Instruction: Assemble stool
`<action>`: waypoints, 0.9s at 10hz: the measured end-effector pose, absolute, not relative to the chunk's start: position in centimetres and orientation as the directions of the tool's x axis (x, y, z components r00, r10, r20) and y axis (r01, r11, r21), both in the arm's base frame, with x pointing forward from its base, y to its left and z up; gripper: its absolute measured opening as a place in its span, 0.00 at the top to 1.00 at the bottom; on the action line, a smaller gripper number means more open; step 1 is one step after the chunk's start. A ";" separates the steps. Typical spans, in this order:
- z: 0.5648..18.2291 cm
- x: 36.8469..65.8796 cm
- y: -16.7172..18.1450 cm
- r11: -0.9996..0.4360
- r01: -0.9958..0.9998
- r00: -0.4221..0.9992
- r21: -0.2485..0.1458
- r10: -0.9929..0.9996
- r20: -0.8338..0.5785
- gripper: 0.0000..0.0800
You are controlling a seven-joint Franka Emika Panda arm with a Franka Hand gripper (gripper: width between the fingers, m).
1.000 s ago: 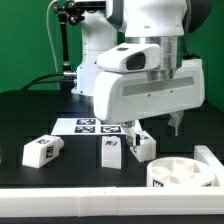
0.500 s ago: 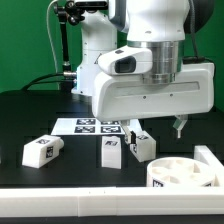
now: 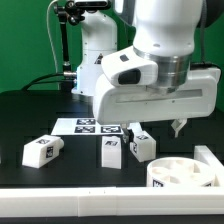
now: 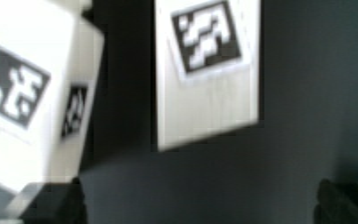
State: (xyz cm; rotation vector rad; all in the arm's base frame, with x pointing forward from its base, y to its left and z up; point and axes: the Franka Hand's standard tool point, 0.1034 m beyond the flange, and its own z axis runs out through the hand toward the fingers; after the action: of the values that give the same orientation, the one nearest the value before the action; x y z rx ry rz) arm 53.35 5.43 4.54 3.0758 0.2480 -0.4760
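Observation:
The round rimmed seat (image 3: 186,172) lies at the front on the exterior view's right. Three white tagged legs lie on the black table: one on the left (image 3: 42,150), one in the middle (image 3: 110,150), one just right of it (image 3: 142,145). My gripper (image 3: 177,127) hangs above the table behind the seat, mostly hidden by the white hand. In the wrist view two tagged legs show below me, one (image 4: 25,90) beside the other (image 4: 211,75). My gripper (image 4: 197,205) is open and empty, with dark fingertips (image 4: 48,205) at the frame's edges.
The marker board (image 3: 92,126) lies flat behind the legs. A white raised edge piece (image 3: 211,156) stands at the exterior view's far right beside the seat. The robot's white base (image 3: 95,45) and a dark stand with cables (image 3: 62,45) are at the back.
The hand has turned. The legs and the seat have not moved.

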 end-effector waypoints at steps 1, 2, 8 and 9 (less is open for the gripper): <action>4.3 53.2 5.5 -0.987 0.158 0.926 -0.014 0.153 -0.347 0.19; 4.2 53.1 5.4 -0.989 0.144 0.891 -0.039 0.147 -0.430 0.19; 3.1 51.0 5.8 -0.987 0.147 0.625 -0.058 0.138 -0.768 0.19; 2.9 50.8 5.8 -0.988 0.144 0.566 -0.063 0.134 -0.814 0.19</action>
State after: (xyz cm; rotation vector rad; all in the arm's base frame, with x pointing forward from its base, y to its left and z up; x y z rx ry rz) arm 50.77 5.79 2.86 2.7701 0.2455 -1.4383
